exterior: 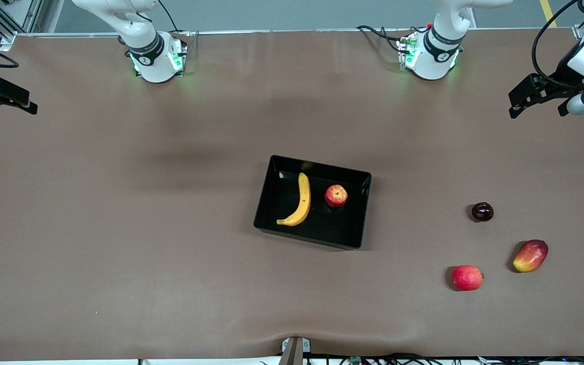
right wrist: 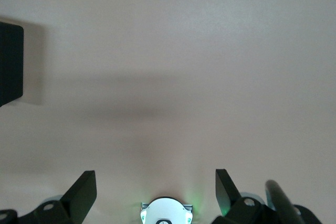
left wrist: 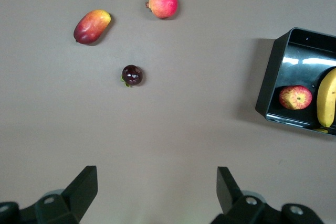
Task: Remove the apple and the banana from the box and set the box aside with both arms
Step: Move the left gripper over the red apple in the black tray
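The tabletop (exterior: 119, 228) is brown and carries all items. Near its middle sits the box (exterior: 360, 213), a black open-topped bin, its long axis running roughly between the two arms' ends of the tabletop and slightly skewed. Inside it the banana (exterior: 301, 202) lies flat, long axis running from the robots' bases toward the front camera, its curved lower tip hooking toward the right arm's end. The apple (exterior: 336, 195) rests in the box beside the banana, toward the left arm's end, not touching it.

Three loose fruits lie on the tabletop toward the left arm's end, well apart from the box: an elongated red-yellow mango (exterior: 530, 256), a round red fruit (exterior: 467, 277) nearest the front camera, and a small dark purple fruit (exterior: 482, 211).

The left gripper (left wrist: 157, 184) hangs over the left arm's end of the tabletop, jaws apart and empty. The right gripper (right wrist: 156, 184) hangs over the right arm's end, jaws apart and empty.
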You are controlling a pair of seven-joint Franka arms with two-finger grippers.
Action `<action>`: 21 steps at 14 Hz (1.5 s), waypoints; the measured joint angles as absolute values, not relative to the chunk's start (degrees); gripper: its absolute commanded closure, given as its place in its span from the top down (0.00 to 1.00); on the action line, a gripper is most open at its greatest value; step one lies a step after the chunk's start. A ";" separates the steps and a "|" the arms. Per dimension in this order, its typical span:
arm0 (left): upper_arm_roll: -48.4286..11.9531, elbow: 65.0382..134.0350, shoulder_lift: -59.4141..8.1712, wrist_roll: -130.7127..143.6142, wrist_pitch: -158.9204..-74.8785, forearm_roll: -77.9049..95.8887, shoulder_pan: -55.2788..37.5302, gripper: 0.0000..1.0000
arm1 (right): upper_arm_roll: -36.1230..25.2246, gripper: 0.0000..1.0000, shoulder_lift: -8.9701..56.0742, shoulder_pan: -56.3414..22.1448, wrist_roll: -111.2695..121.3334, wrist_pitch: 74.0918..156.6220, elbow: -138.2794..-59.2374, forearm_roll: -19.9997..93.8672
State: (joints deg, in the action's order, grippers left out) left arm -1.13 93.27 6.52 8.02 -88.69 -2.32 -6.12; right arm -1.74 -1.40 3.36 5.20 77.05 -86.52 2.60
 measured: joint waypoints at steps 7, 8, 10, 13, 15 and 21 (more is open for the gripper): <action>-1.23 92.89 5.68 8.01 -88.54 -2.32 -6.32 1.00 | -1.74 1.00 -1.40 3.36 5.20 76.97 -86.52 2.60; -1.28 92.87 5.18 8.01 -88.54 -2.32 -6.51 1.00 | -1.74 1.00 -1.40 3.36 5.20 76.96 -86.53 2.60; -2.13 92.89 3.57 8.25 -88.52 -2.07 -7.34 1.00 | -1.74 1.00 -1.40 3.37 5.20 76.95 -86.53 2.60; -6.48 92.93 0.13 13.10 -88.57 -1.99 -8.35 1.00 | -1.76 1.00 -1.40 3.37 5.20 76.94 -86.54 2.60; -10.37 93.31 -1.81 18.35 -89.35 -1.97 -8.51 1.00 | -1.77 1.00 -1.40 3.37 5.20 76.94 -86.54 2.60; -19.20 102.92 -5.18 33.38 -103.36 -1.97 -8.92 1.00 | -1.79 1.00 -1.40 3.38 5.20 76.91 -86.55 2.60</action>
